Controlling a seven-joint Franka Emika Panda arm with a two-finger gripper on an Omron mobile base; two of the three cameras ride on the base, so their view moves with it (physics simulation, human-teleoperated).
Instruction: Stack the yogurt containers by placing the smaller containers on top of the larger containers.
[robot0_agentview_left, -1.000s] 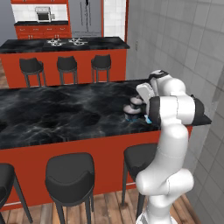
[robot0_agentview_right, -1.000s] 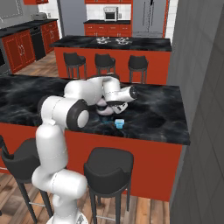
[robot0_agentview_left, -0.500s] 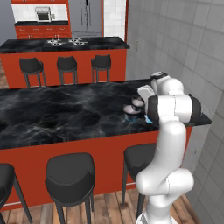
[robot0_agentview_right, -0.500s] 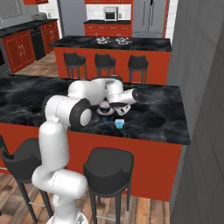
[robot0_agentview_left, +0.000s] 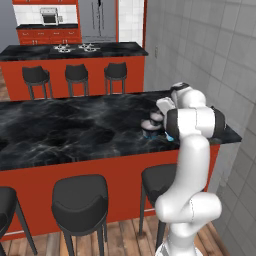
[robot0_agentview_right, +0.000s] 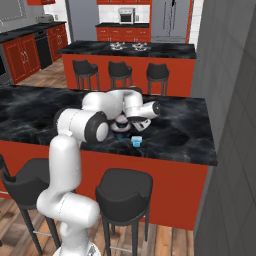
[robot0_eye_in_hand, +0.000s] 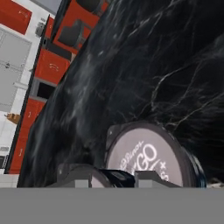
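The larger container (robot0_eye_in_hand: 151, 157), a wide squat tub with a pale pinkish lid and dark body, stands on the black marble counter (robot0_agentview_left: 75, 130) near its right end; I also see this tub (robot0_agentview_left: 149, 128) (robot0_agentview_right: 119, 126) from both base cameras. My gripper (robot0_eye_in_hand: 113, 177) hovers at the tub's near rim, shut on a small dark cup (robot0_eye_in_hand: 117, 176) pinched between the fingertips (robot0_eye_in_hand: 73, 174). The light blue smaller container (robot0_agentview_right: 136, 141) sits on the counter just in front of the tub, partly hidden behind my arm in the left base view (robot0_agentview_left: 169, 136).
The counter's front edge runs close to the blue cup, with black stools (robot0_agentview_left: 80, 197) below it. A grey tiled wall (robot0_agentview_left: 210, 55) closes off the right side. A second island with a cooktop (robot0_agentview_right: 127, 47) stands further back.
The jaws have closed slightly further on the small dark cup. The hand has barely shifted beside the tub.
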